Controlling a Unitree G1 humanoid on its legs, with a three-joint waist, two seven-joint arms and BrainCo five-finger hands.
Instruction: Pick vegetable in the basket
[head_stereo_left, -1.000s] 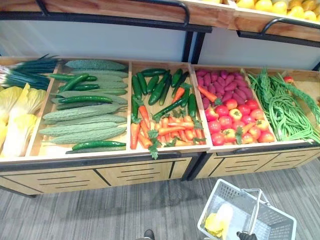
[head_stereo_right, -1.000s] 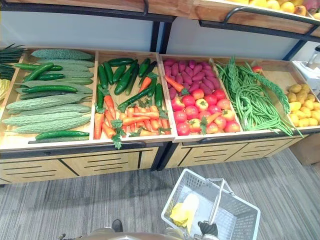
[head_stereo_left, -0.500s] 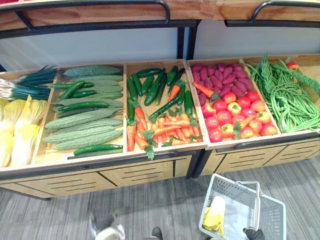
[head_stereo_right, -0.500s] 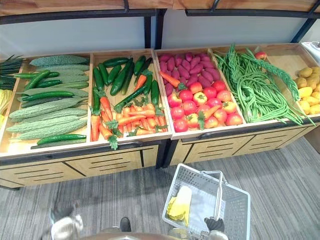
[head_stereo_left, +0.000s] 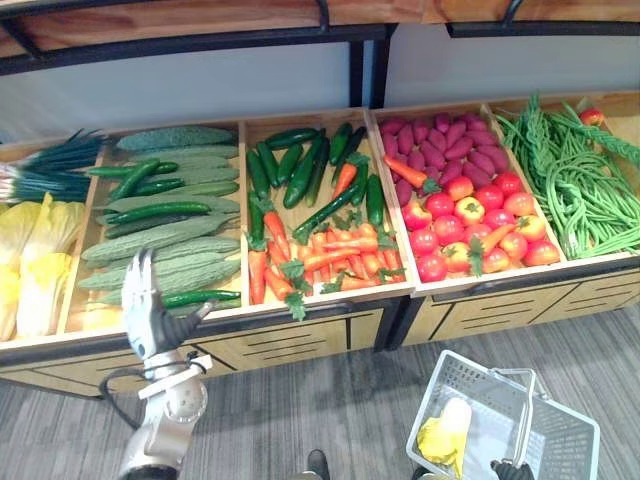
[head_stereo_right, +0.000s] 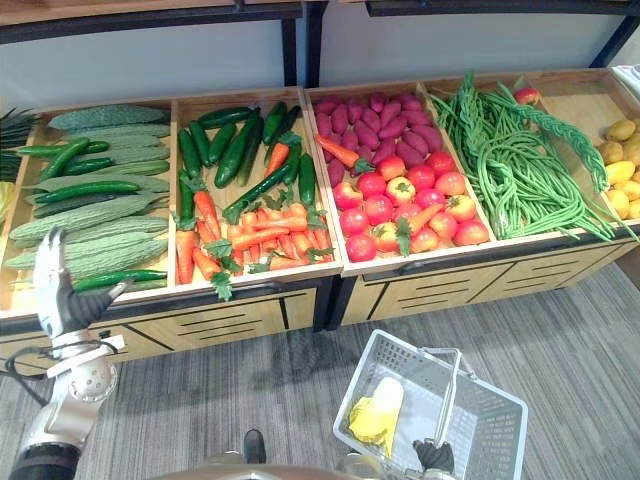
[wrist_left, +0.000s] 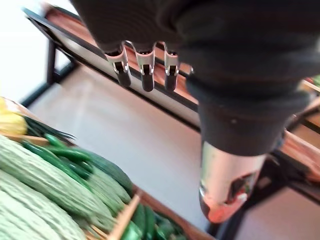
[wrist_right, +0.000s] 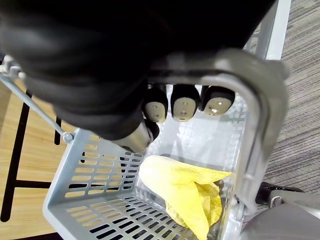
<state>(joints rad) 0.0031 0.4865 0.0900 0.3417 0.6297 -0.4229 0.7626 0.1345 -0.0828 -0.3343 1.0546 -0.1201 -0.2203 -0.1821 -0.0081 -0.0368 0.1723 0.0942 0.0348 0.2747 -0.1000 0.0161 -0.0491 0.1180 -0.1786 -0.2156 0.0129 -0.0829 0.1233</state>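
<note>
— Where is the left hand (head_stereo_left: 149, 318)?
— Raised, fingers spread straight, holding nothing, just before the display stand's (head_stereo_left: 290, 345) front edge, near the cucumber (head_stereo_left: 198, 295) lying along it.
— And the basket (head_stereo_right: 495, 435)?
— Over grey floor (head_stereo_left: 330, 410), well apart from that edge. The right hand (wrist_right: 183, 106) curls round its handle (wrist_right: 255, 125). A yellow leafy vegetable (wrist_right: 182, 187) lies inside.

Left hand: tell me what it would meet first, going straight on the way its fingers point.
Probably nothing soon: the open left hand points up and forward above the bitter gourds, so its line seems to pass over them toward the pale back panel. Depth is unclear.
</note>
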